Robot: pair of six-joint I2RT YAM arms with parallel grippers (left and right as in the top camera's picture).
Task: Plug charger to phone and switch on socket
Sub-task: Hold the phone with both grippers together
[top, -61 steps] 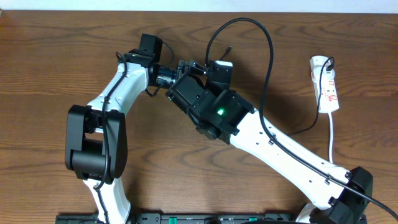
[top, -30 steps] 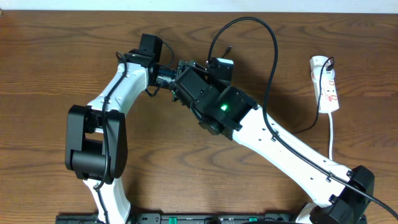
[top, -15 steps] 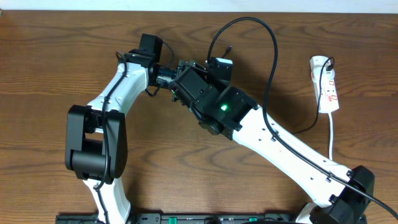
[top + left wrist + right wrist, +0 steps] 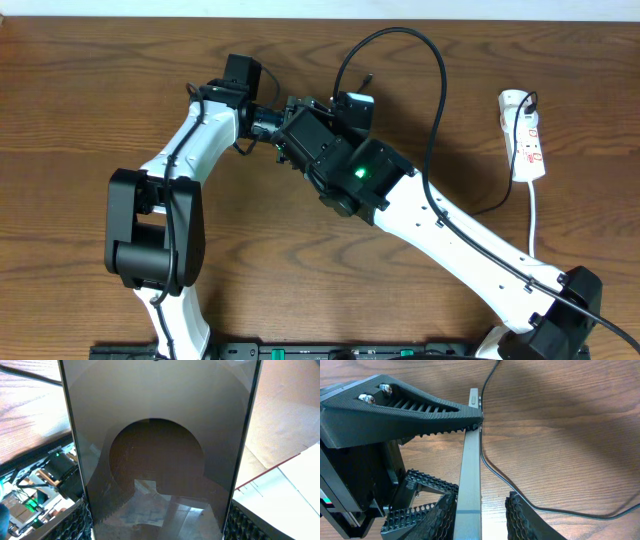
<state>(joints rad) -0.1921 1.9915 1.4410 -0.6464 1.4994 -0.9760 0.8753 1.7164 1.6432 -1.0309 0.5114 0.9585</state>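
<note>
- Phone (image 4: 157,435) sits clamped in my left gripper (image 4: 159,527). The ribbed pads press on both of its side edges, and its dark glass fills that wrist view.
- My right gripper (image 4: 480,517) straddles the same phone, which that wrist sees edge-on. The jaws are parted: one finger (image 4: 442,515) is just beside the phone's face and the other stands apart from it, so that hand grips nothing.
- From overhead, both grippers meet near the far middle of the table (image 4: 80,100), and my right arm hides the phone.
- Charger (image 4: 545,508) lies on the wood as a thin black line. It passes close by the phone's edge and curves away to the right. Its tip lies on the wood, so it is not in the phone.
- Socket (image 4: 528,140) lies well apart at the table's far right, with a black plug at its far end and a white cord (image 4: 535,215) trailing toward the near edge.
</note>
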